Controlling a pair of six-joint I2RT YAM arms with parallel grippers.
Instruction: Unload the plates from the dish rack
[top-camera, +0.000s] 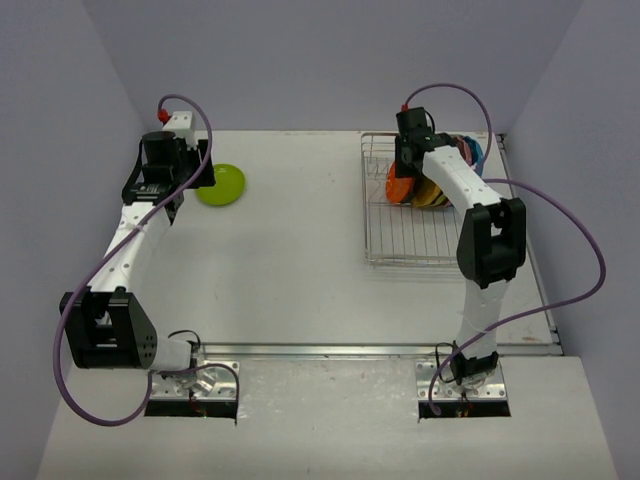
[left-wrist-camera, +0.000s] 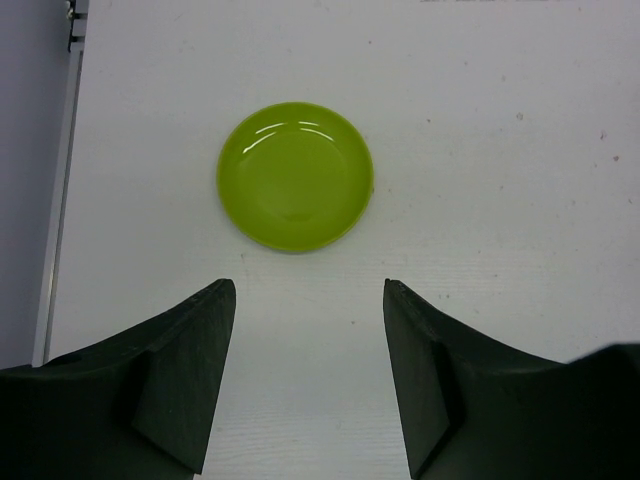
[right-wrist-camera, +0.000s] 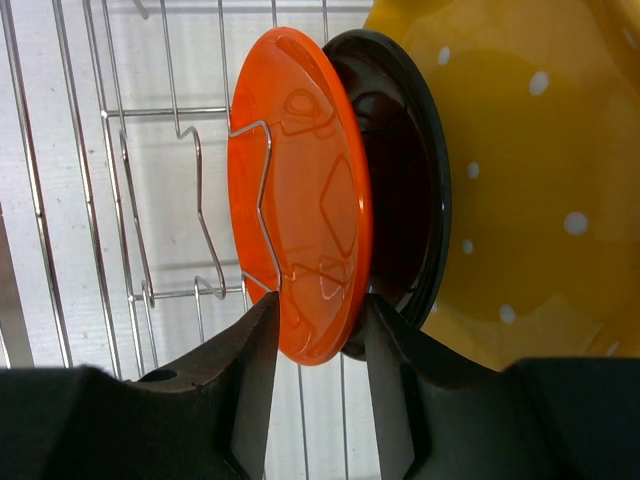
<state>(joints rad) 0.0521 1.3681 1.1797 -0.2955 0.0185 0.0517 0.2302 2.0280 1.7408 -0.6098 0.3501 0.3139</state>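
The lime green plate (top-camera: 220, 184) lies flat on the table at the far left; in the left wrist view it (left-wrist-camera: 295, 175) sits just beyond my left gripper (left-wrist-camera: 310, 300), which is open and empty. The dish rack (top-camera: 400, 240) stands at the far right. In it stand the orange plate (right-wrist-camera: 300, 190), the black plate (right-wrist-camera: 410, 200) and the yellow dotted plate (right-wrist-camera: 530, 150), side by side on edge. My right gripper (right-wrist-camera: 322, 305) has its jaws on either side of the orange plate's rim, closing on it. Pink and blue plates (top-camera: 470, 150) show behind the right arm.
The rack's wire slots (right-wrist-camera: 120, 200) left of the orange plate hold nothing. Purple cables loop over both arms. The table's left edge (left-wrist-camera: 60, 200) runs close to the lime plate. Grey walls enclose the table on three sides.
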